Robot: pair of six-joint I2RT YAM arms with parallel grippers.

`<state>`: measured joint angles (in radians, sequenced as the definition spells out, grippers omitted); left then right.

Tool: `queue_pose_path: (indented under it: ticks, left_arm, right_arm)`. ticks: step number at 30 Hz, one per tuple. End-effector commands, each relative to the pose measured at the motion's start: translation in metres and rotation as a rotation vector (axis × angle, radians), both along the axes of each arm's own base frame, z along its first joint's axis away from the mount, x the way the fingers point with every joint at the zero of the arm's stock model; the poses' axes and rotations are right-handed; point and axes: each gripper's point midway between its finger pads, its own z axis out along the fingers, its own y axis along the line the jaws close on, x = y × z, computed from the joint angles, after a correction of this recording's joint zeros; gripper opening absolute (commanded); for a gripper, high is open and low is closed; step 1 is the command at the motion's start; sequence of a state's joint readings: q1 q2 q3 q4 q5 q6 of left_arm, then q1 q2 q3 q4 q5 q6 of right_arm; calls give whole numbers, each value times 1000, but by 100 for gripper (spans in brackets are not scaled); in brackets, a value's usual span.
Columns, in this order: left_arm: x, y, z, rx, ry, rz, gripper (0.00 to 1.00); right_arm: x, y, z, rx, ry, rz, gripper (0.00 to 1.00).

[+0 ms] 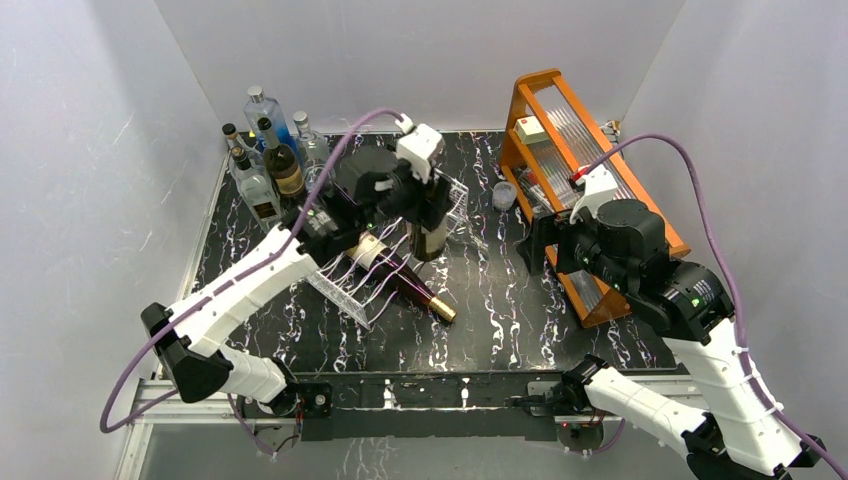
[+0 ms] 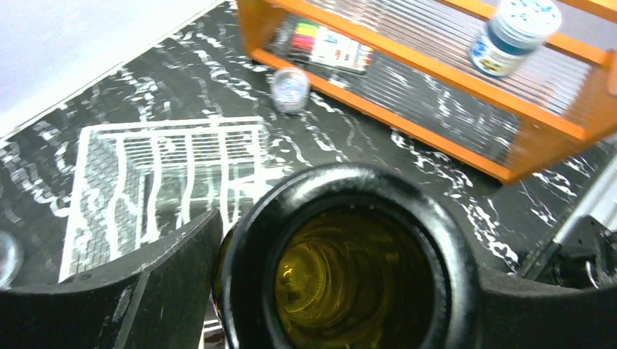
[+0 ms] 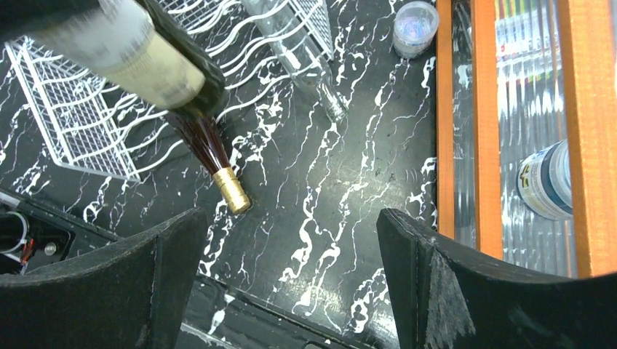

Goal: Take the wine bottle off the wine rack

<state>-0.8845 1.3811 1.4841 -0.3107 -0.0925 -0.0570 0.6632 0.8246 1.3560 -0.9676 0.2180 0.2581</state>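
My left gripper (image 1: 426, 188) (image 2: 345, 247) is shut on the upper part of a dark green wine bottle (image 1: 431, 222) (image 2: 349, 280). One finger presses each side of the bottle, whose open mouth fills much of the left wrist view. The bottle hangs steeply over the far right part of the white wire wine rack (image 1: 358, 292) (image 2: 174, 167) (image 3: 80, 123). Whether its lower end touches the rack is hidden. A second dark bottle with a gold cap (image 1: 400, 275) (image 3: 207, 142) lies across the rack. My right gripper (image 1: 538, 248) (image 3: 285, 243) is open over bare table, to the right of the rack.
An orange wooden frame (image 1: 560, 130) (image 2: 407, 58) (image 3: 484, 116) stands at the back right, with a blue-lidded jar (image 2: 509, 36) (image 3: 546, 182) in it. A small clear cup (image 1: 505, 195) (image 2: 289, 89) (image 3: 415, 25) sits beside it. Several bottles (image 1: 265, 150) stand at the back left. A clear bottle (image 3: 302, 62) lies on the rack.
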Motion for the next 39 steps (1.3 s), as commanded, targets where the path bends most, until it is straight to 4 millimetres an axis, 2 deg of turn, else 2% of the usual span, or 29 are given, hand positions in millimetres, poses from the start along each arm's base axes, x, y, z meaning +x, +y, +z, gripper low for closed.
queue_pose_path:
  ticks: [1,6,11,14,22,29,35,39]
  left_arm:
    - [14,60,62,-69,-55,115,0]
    - [43,130,84,-42,-62,289,0]
    - [56,188,105,41,-121,466,0]
    - [63,224,107,97,-151,591,0]
    - [85,300,94,97,-175,852,0]
    - [93,369,59,2,-124,1065,0]
    - [86,403,23,-76,-61,1167,0]
    - [79,426,8,-112,-88,1257,0]
  right_arm:
    - [2,6,11,46,-42,16,98]
    - [1,9,11,57,-38,28,98]
    - [2,14,7,62,-27,42,98]
    - [3,19,6,64,-17,55,98]
    - [8,31,-1,49,12,104,98]
    - [8,38,-5,59,30,125,98]
    - [11,46,-13,58,60,147,98]
    - [13,55,-13,65,68,173,98]
